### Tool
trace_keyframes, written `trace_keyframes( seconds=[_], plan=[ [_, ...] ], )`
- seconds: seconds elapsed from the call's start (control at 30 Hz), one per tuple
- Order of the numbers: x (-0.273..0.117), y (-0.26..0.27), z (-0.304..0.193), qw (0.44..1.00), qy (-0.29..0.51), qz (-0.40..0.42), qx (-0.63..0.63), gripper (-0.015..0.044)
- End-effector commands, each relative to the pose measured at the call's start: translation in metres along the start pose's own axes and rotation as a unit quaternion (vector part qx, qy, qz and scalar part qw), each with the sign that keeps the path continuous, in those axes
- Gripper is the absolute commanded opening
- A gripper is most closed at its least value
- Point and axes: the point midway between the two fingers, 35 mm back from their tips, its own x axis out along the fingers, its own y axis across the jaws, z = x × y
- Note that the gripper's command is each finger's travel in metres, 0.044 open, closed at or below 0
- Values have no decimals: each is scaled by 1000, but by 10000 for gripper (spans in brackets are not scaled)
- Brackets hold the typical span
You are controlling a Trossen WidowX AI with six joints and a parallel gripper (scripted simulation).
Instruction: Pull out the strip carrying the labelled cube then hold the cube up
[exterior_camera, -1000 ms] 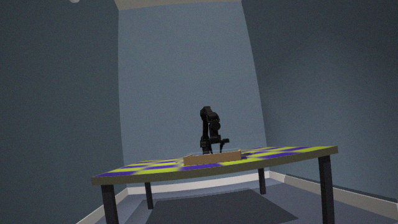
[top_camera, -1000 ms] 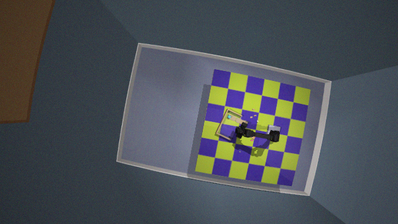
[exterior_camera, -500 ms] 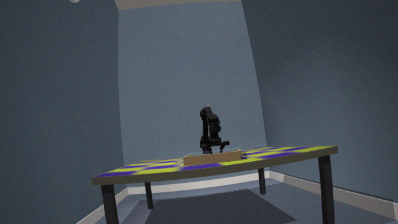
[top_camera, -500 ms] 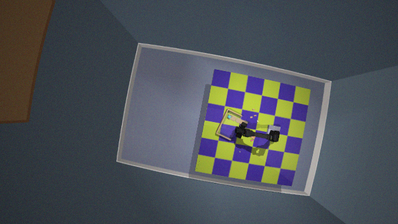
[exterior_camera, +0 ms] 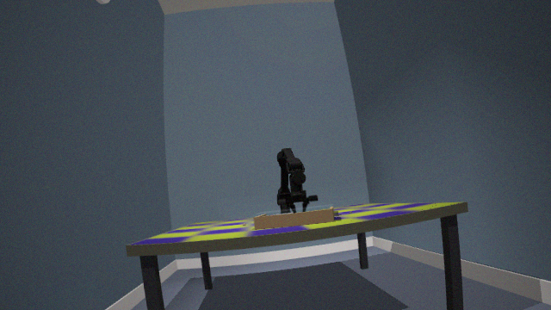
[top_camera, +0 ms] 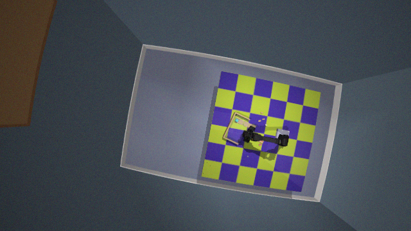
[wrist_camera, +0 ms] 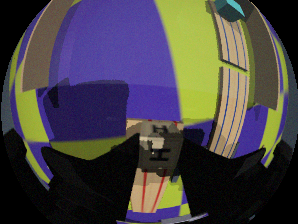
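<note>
The labelled cube is brownish grey, with a black H on two faces. It sits snugly between the fingertips of my gripper, which is shut on it. A pale strip with red lines shows below and behind the cube; the fingers and cube hide part of it. Whether the cube touches the strip cannot be told. To the right in the wrist view, a strip with blue lines lies in two pieces, an upper piece and a lower piece, with a gap between. In the top view the arm covers the cube.
A teal block is at the far end of the blue-lined strip. A low wooden frame surrounds that area, its side walls rising left and right. Small loose bits lie on the chequered table.
</note>
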Motion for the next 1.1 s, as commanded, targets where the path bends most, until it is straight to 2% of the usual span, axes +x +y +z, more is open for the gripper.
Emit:
trace_keyframes(
  seconds=[0.0, 0.07, 0.57, 1.07],
  plan=[
    [0, 0, 0, 1000, 0, 0, 0, 52],
    [-2, -1, -2, 1000, 0, 0, 0, 0],
    [-41, -18, -54, 1000, 3, -4, -2, 0],
    [-44, -30, -89, 1000, 5, -4, -2, 0]
  ],
)
